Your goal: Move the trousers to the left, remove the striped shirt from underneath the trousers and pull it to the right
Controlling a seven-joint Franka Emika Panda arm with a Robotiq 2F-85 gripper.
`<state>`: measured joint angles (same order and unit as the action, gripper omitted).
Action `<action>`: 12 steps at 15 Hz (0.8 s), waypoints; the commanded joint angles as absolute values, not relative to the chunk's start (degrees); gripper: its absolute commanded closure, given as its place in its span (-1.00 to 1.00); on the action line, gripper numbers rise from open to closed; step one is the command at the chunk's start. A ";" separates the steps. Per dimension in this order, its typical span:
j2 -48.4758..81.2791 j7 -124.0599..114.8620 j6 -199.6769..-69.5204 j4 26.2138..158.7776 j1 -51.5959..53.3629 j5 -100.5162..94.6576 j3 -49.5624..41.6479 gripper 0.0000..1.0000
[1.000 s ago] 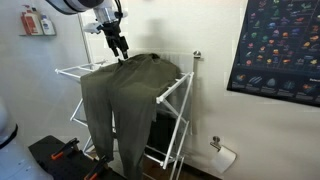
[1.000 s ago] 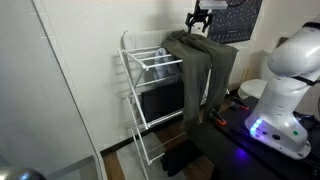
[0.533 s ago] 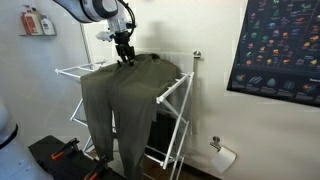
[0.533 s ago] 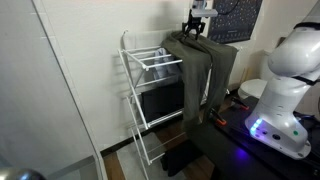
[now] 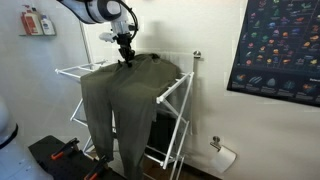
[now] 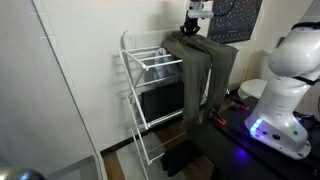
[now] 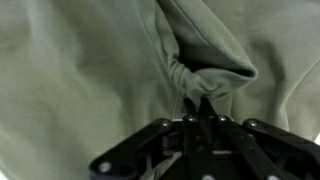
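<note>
Olive trousers [image 6: 202,65] draped over white wire drying rack [image 6: 147,60], my gripper [image 6: 192,29] at their top fold, my white base [image 6: 285,85] near, dark poster [image 6: 241,17] on wall

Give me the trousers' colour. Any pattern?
The trousers are plain olive-green with no pattern; this shows best in an exterior view.

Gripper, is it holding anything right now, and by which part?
Yes, the gripper is shut on the trousers, pinching a bunched fold of cloth at the top, where they drape over the drying rack.
</note>
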<state>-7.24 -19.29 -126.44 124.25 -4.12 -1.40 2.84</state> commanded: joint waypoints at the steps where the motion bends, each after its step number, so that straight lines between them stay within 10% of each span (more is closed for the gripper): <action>1: -6.21 -19.16 -126.40 124.56 -2.78 1.08 1.96 1.00; 12: -7.43 -19.31 -126.06 121.41 1.56 7.39 3.99 0.99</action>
<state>-6.24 -19.29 -126.43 122.85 -0.29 5.21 3.08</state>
